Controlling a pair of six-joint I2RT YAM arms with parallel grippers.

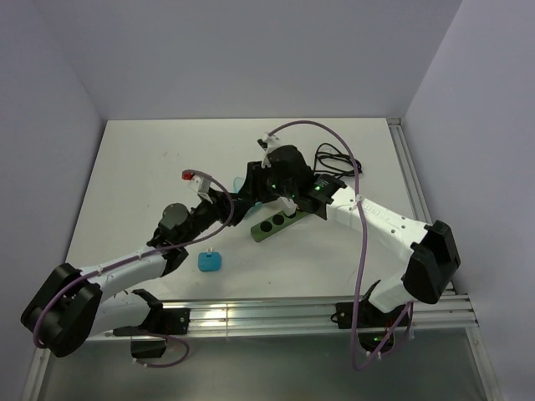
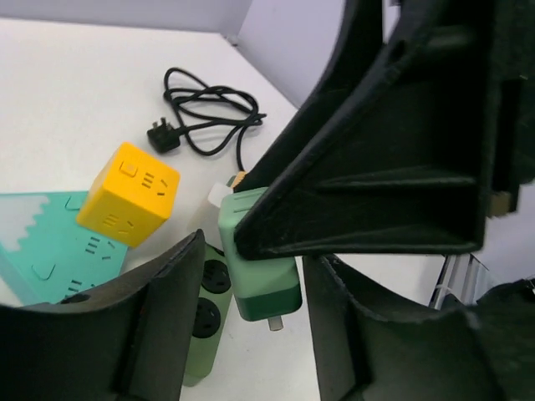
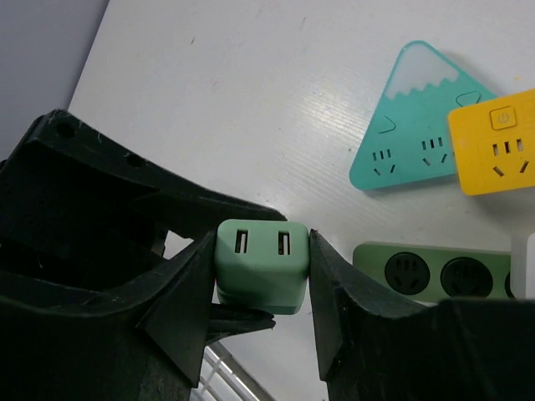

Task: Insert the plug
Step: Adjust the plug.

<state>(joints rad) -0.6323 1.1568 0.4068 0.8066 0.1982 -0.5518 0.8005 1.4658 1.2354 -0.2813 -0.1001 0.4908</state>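
Two end effectors crowd one spot, so the top view hides the pale green cube-shaped plug (image 3: 261,280) entirely. Right end effector (image 3: 261,251) clamps the plug's two sides, high above the green plastic power strip (image 3: 435,271), whose far end is cut off. Left end effector (image 2: 255,259) straddles the plug; whether it touches, cannot tell. White desk (image 1: 150,167), lilac walls (image 1: 251,58).

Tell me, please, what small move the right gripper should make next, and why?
Probably hold the green plug still so the left gripper can close on it: the right gripper clamps it, and its prong hangs bare high above the green power strip, not yet inserted.
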